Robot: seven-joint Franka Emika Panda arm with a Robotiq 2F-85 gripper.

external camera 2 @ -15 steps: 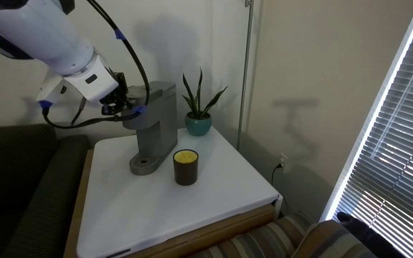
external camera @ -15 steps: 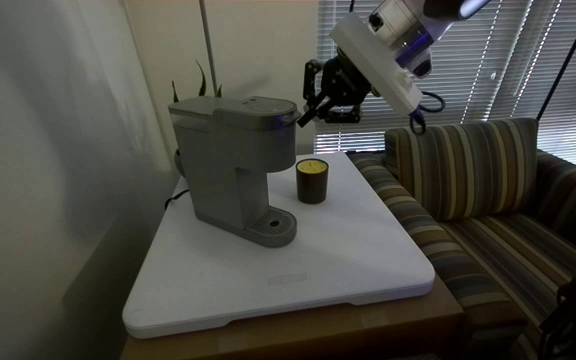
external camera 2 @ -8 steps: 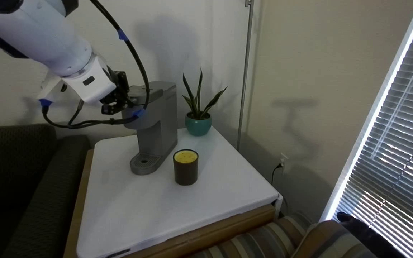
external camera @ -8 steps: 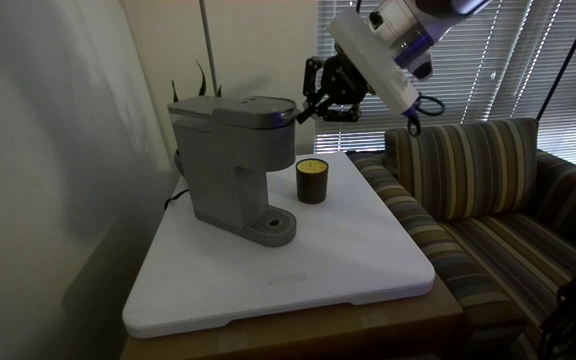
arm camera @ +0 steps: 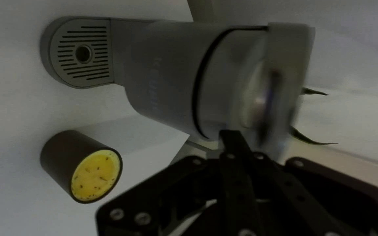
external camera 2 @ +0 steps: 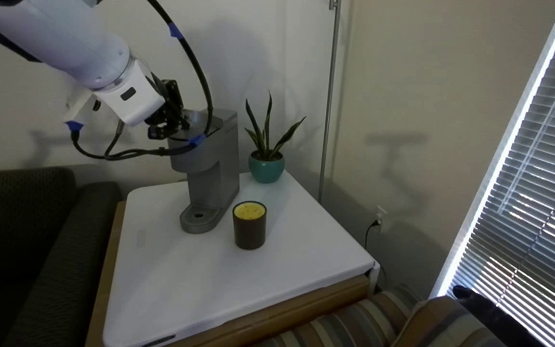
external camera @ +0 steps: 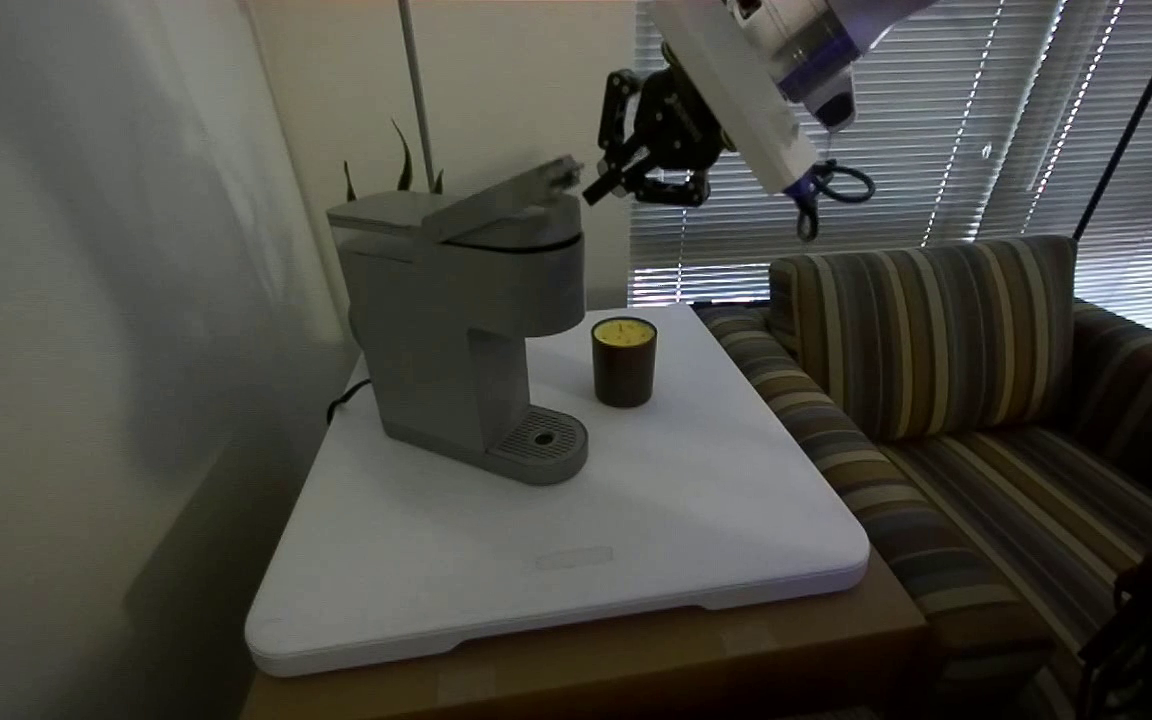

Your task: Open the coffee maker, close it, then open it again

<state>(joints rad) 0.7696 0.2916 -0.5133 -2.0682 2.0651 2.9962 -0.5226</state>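
The pincer (external camera: 596, 190) is pressed together, right by the front of the lid (external camera: 506, 200), which slants up; I cannot tell if they touch. The coffee maker (external camera: 416, 320) stands upright on the table (external camera: 706, 510), mostly lower than the pincer. In an exterior view, a black cable (external camera 2: 200, 72) hides a bit of it. A dark cup (external camera: 624, 368) stands near it. Farther off are a striped chair (external camera: 921, 350) and a plant (external camera 2: 266, 168).

The coffee maker (arm camera: 169, 72) has its lid (arm camera: 289, 55) (motion-blurred) raised near the gripper (arm camera: 240, 143).
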